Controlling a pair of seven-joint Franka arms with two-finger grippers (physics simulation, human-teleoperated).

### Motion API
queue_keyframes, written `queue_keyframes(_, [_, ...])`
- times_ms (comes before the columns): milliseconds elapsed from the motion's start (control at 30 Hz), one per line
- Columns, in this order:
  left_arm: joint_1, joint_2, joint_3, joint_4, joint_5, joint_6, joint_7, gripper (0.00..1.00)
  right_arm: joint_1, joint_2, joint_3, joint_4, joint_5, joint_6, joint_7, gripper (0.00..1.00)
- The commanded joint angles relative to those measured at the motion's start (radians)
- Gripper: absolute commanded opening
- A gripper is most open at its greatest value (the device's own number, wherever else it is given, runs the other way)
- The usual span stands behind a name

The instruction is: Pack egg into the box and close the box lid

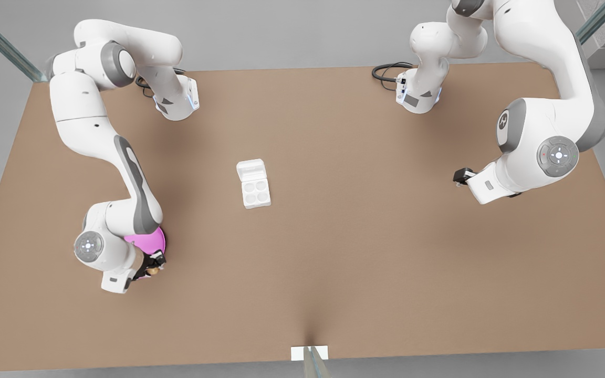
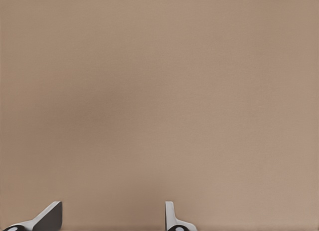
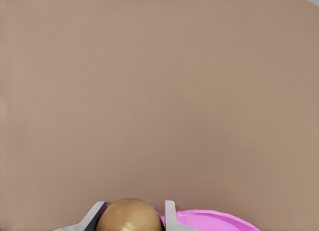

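Note:
The tan-brown egg point(image 1: 151, 272) point(image 3: 129, 216) sits between the fingers of my right gripper point(image 1: 153, 266) point(image 3: 134, 203), which is shut on it at the near edge of the pink plate, on the front view's left. The white box point(image 1: 256, 193) lies mid-table with its four cups bare and the box lid point(image 1: 251, 169) folded open on its far side. On the front view's right, my left gripper point(image 1: 460, 176) point(image 2: 113, 203) waits open over bare table, well away from the box.
The round pink plate point(image 1: 147, 239) point(image 3: 214, 222) lies partly under the right arm's wrist. Black cables point(image 1: 386, 71) curl at the far edge by an arm base. The brown table point(image 1: 365, 252) stretches wide around the box.

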Motion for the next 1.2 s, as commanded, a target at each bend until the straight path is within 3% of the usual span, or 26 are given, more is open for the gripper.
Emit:
queue_keyframes(0, [0.0, -0.001, 0.0, -0.001, 0.001, 0.0, -0.001, 1.0, 0.045, -0.001, 0.001, 0.01, -0.007, -0.112, 0.368, 0.44])
queue_keyframes(100, [0.0, -0.001, 0.0, 0.001, 0.001, 0.0, -0.001, 1.0, 0.089, -0.001, 0.067, 0.028, 0.008, -0.128, 0.586, 0.44])
queue_keyframes(600, [0.0, 0.005, 0.0, 0.001, 0.001, 0.0, 0.001, 1.0, 0.313, 0.014, 0.069, 0.142, 0.232, -0.179, 1.097, 0.43])
queue_keyframes(700, [0.0, 0.007, 0.0, 0.001, 0.001, 0.0, 0.001, 1.0, 0.304, -0.007, 0.116, 0.113, 0.232, -0.191, 1.158, 0.43])
queue_keyframes(800, [0.0, 0.007, 0.0, 0.001, 0.0, 0.0, 0.001, 1.0, 0.289, -0.136, 0.126, -0.021, 0.298, -0.182, 1.163, 0.43])
queue_keyframes(1033, [0.0, 0.007, 0.0, 0.001, 0.001, 0.0, 0.001, 1.0, 0.289, -0.164, 0.167, -0.061, 0.333, -0.17, 1.227, 0.43])
queue_keyframes(1167, [0.0, 0.007, 0.0, -0.001, 0.0, 0.0, 0.001, 1.0, 0.274, -0.199, 0.17, -0.184, 0.332, -0.082, 1.224, 0.43])
